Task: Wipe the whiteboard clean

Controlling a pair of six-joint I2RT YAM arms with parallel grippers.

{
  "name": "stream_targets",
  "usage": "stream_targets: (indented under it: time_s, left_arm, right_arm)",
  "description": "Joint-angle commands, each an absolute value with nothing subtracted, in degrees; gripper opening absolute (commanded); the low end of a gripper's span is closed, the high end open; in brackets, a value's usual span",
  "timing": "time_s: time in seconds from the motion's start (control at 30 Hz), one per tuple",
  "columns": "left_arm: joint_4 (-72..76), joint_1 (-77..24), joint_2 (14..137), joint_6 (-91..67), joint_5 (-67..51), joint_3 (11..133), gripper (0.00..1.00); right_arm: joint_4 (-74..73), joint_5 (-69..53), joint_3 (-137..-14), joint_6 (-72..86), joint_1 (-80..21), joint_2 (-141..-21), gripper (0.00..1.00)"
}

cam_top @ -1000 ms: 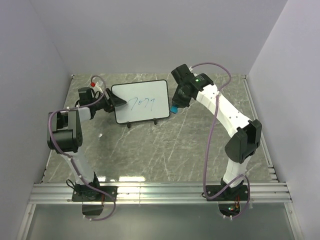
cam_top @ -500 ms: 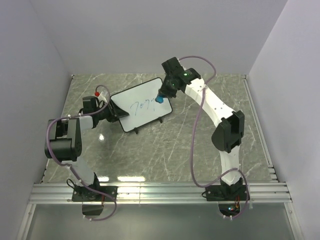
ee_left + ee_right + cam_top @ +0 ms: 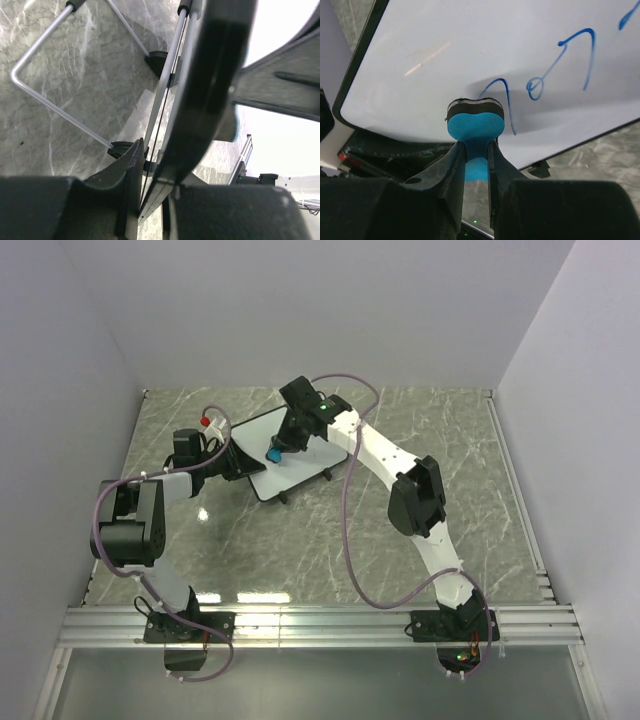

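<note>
The whiteboard (image 3: 292,478) stands on its wire feet at the back of the table, turned askew. Blue scribbles (image 3: 540,85) run across its white face (image 3: 470,50). My left gripper (image 3: 232,462) is shut on the board's left edge, and in the left wrist view the black frame (image 3: 210,75) runs edge-on between the jaws of the left gripper (image 3: 152,170). My right gripper (image 3: 276,448) is shut on a blue eraser (image 3: 475,122). The eraser's dark felt face sits at the board's surface, just left of the scribbles.
The board's wire stand (image 3: 50,107) with its black feet rests on the grey marble tabletop (image 3: 330,540). White walls close in the back and both sides. An aluminium rail (image 3: 320,625) runs along the near edge by the arm bases.
My left gripper closed on the board's left edge. The board swung askew, its left end coming nearer. My right arm carried the eraser leftward, from the board's right edge onto its face.
</note>
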State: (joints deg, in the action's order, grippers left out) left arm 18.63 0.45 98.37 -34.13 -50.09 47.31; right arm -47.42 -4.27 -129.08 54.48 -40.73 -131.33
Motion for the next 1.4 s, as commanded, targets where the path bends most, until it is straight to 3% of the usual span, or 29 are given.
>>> stream_targets:
  time_s: [0.0, 0.37, 0.57, 0.87, 1.37]
  left_arm:
    - [11.3, 0.3, 100.6, -31.7, -40.2, 45.9, 0.09]
    - [8.2, -1.2, 100.1, -28.2, -40.3, 44.3, 0.02]
    - [4.9, -1.3, 97.9, -26.5, -40.3, 44.6, 0.01]
    - [3.0, -1.7, 94.7, -25.6, -39.4, 42.8, 0.01]
    - [1.6, -5.0, 94.7, -24.3, -37.7, 42.6, 0.00]
  right_arm:
    - [-43.0, -5.2, -133.0, 58.1, -40.7, -131.9, 0.00]
    - [-43.2, -0.2, -135.6, 58.6, -43.1, -138.2, 0.00]
    - [-45.4, 7.2, -126.9, 57.0, -40.9, -136.3, 0.00]
    - [-41.8, 8.8, -118.0, 57.7, -35.9, -134.3, 0.00]
    - [-38.8, 3.4, -125.0, 65.2, -27.3, -138.1, 0.00]
